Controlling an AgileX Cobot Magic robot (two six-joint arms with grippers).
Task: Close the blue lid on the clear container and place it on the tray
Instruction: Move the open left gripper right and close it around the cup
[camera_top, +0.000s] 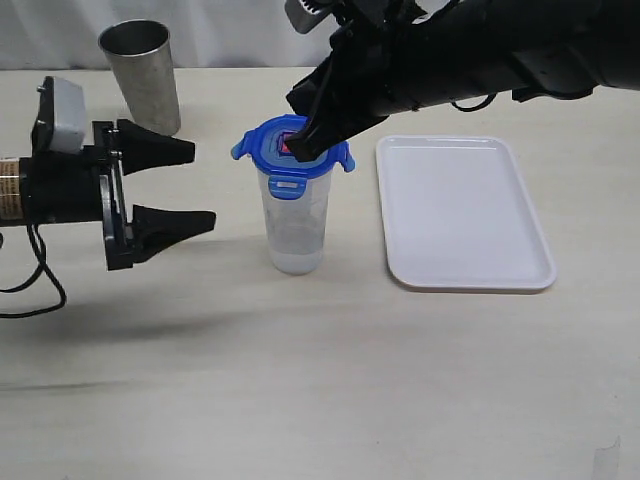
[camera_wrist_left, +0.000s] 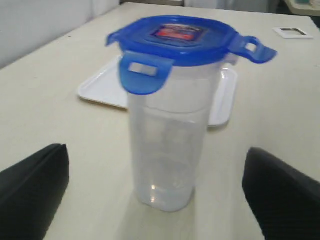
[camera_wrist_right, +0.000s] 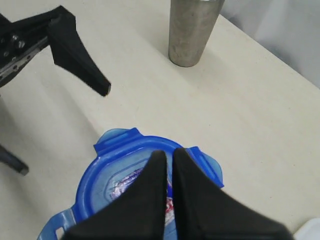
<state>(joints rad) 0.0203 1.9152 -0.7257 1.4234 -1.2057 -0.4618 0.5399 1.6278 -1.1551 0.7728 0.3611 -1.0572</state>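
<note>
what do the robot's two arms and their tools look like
The left arm is black with a brass-coloured banded section, a pale grey box on top and black cables trailing below. The left tool has two tapered black fingers on a black crossbar. The right arm is bulkier and black, with a black cable underneath; the right tool has matching pointed black fingers.

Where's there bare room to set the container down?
The tray, right of the clear container, is bare throughout; so is the table in front of both. Crowded: right gripper on the blue lid, open left gripper beside it, steel cup behind.
</note>
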